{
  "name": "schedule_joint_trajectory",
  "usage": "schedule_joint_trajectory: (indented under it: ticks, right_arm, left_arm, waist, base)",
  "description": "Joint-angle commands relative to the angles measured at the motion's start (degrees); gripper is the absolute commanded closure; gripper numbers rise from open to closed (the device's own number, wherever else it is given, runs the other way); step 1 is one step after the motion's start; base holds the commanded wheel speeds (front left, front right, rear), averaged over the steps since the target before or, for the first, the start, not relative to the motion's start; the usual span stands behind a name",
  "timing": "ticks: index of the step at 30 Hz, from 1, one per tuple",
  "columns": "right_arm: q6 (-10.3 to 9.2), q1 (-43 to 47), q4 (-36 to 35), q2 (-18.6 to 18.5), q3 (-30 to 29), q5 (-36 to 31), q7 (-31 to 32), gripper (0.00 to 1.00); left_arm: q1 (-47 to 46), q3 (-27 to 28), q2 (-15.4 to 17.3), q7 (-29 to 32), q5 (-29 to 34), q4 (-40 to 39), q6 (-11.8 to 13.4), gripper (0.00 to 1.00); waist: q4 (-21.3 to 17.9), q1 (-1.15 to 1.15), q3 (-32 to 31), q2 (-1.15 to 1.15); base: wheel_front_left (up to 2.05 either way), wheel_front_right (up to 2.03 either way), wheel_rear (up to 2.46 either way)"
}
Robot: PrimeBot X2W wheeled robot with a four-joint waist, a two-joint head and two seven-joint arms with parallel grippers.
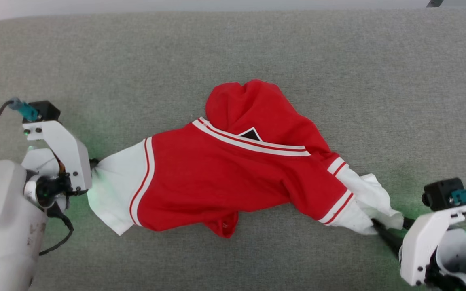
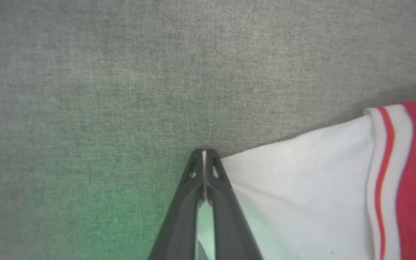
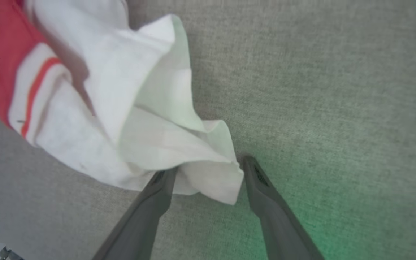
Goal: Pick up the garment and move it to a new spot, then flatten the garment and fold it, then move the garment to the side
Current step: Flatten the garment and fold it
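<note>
left claw: the left gripper [image 2: 203,153] is clenched on the garment [image 1: 217,178]. a thin sliver of white cloth is pinched between its two dark fingers [image 2: 226,216], whose tips meet.
right claw: the right gripper [image 3: 206,168] is released, its jaws spread wide. the loose white hem lies between them, one tip tucked under the cloth and the other just beside its edge.
where: the garment lies on the grey surface [image 1: 338,60], in the middle of the head view. it is drawn out sideways from one gripper to the other.
colours: red body, white short sleeves, and white-and-red striped trim at both sleeve seams and along a band across the body. a small black triangle edged in white peeks out just beyond that band.
shape: not flat. the left sleeve [image 1: 115,194] is pulled to a taut point at the claw. the right sleeve [image 1: 372,202] is crumpled in soft overlapping folds. a small red flap sticks out at the near edge, and a rounded red hump is bunched on the far side.
textures: the garment is a soft, matte knit. the surface is a coarse, heathered weave. the fingers are smooth, dark and tapered, on white angular brackets.
light: a green glow falls on the surface by each gripper.
far edge: a pale strip runs beyond the surface.
</note>
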Motion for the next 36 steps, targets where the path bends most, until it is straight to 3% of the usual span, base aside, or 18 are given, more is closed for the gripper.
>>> schedule_joint_trajectory:
  ticks: [1, 7, 14, 22, 28, 36]
  right_arm:
    - [-0.06, -0.1, 2.6, 0.8, 1.4, -0.3, 0.8, 1.0]
    - [-0.03, -3.5, 5.2, 0.8, 0.8, 1.0, 2.0, 1.0]
    - [-0.05, -9.0, 1.5, -1.4, -2.4, 5.4, 5.5, 1.0]
    - [-0.05, -22.1, 2.0, -3.9, -1.8, 6.4, 6.0, 1.0]
    - [-0.05, -34.2, 7.8, -4.3, 1.6, 4.6, 0.1, 1.0]
    - [-0.05, -50.7, 21.5, -2.5, 5.4, 2.5, -15.0, 1.0]
  left_arm:
    - [1.3, -1.2, -1.8, 0.1, -0.1, 1.3, -0.2, 1.0]
    - [0.5, -1.7, -2.3, -0.4, -0.1, 2.5, -0.5, 1.0]
    - [-2.9, -2.3, -2.2, 0.2, -0.1, 1.3, -1.1, 1.0]
    - [-9.7, -3.1, -3.4, 0.8, 0.5, -0.4, -1.5, 1.0]
    - [-16.1, -3.6, -4.3, -2.2, 1.6, -0.7, -2.0, 1.0]
    - [-25.7, -2.7, -4.4, -11.9, 4.1, 2.6, -2.0, 1.0]
  waist:
    - [0.1, 0.0, 0.0, 0.0]
    - [0.7, 0.0, -0.8, 0.0]
    - [1.3, 0.0, -4.7, 0.0]
    - [1.9, 0.0, -10.4, 0.0]
    - [2.0, 0.0, -13.7, 0.0]
    - [1.6, 0.0, -16.8, 0.0]
  base:
    - [0.0, 0.0, 0.0]
    - [0.0, 0.0, 0.0]
    - [0.0, 0.0, 0.0]
    - [0.0, 0.0, 0.0]
    - [0.0, 0.0, 0.0]
    - [0.0, 0.0, 0.0]
